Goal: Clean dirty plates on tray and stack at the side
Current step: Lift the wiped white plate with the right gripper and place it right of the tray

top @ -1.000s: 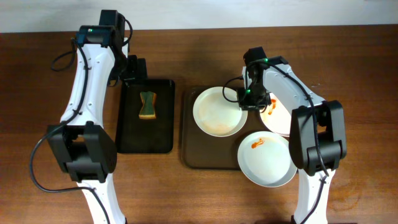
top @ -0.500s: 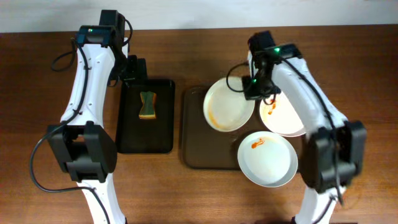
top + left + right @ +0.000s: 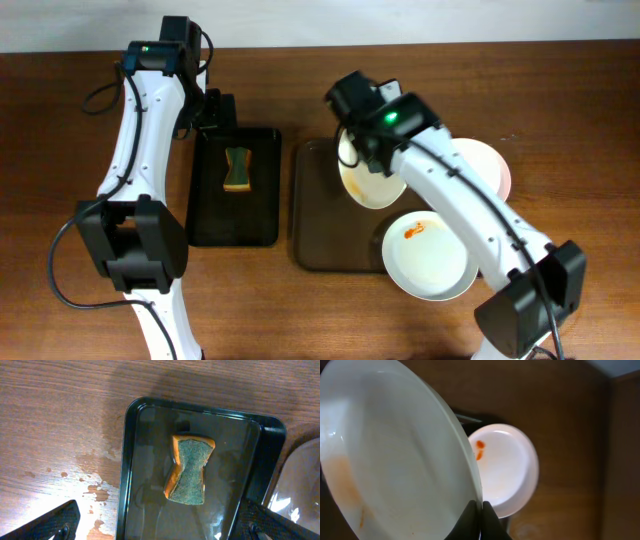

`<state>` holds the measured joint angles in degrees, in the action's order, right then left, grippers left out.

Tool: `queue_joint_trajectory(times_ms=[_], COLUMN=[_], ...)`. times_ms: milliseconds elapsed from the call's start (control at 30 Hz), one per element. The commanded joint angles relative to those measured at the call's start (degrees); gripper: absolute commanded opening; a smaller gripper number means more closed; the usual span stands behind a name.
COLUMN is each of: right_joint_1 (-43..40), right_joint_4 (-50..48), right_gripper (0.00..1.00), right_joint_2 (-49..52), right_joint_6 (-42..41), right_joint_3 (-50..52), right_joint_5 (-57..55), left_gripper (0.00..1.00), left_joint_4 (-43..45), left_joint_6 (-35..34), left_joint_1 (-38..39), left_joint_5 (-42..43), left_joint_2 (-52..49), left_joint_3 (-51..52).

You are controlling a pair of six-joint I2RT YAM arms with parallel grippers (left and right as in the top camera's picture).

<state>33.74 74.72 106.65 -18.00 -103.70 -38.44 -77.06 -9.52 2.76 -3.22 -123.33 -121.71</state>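
My right gripper is shut on the rim of a dirty plate. It holds the plate tilted on edge above the brown tray; faint orange smears show on the plate's face. A second dirty plate with a red smear rests on the tray's near right corner. A third plate lies at the right, partly hidden by the arm. My left gripper is open and empty above the far end of the black tray.
A narrow black tray lies left of the brown tray and holds a green and orange sponge. Bare wooden table surrounds both trays.
My right arm has lifted the plate off the brown tray and tipped it up on edge. The left arm and sponge have not moved.
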Motion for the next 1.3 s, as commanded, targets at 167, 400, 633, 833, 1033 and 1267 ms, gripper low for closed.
queue_joint_trajectory(times_ms=[167,400,633,833,1033,1267], right_joint_1=[8.79,9.88,8.98,-1.99,-24.87,-55.30], right_joint_4=[2.69,2.62,1.16,-4.70,-4.68,-2.91], right_gripper=[0.04,0.04,0.04,0.04,0.04,0.04], right_joint_2=[-0.22,-0.22,-0.22,-0.22,-0.22,-0.22], right_joint_6=[-11.98,-17.05,-17.03,-3.76,9.75,11.65], right_joint_3=[-0.46,-0.35,-0.35,-0.90,-1.92,-1.92], right_joint_5=[-23.69,-25.92,-20.72,13.38,57.18,65.22], left_gripper=[1.00,1.00,1.00,1.00,1.00,1.00], left_joint_4=[-0.02,-0.02,-0.02,-0.02,-0.02,-0.02], left_joint_6=[-0.09,-0.09,-0.09,-0.09,-0.09,-0.09], left_joint_1=[-0.04,-0.04,-0.04,-0.04,-0.04,-0.04], left_joint_5=[0.42,0.39,0.42,0.42,0.42,0.42], left_joint_2=[0.20,0.20,0.20,0.20,0.20,0.20], left_joint_3=[-0.26,-0.26,-0.26,-0.26,-0.26,-0.26])
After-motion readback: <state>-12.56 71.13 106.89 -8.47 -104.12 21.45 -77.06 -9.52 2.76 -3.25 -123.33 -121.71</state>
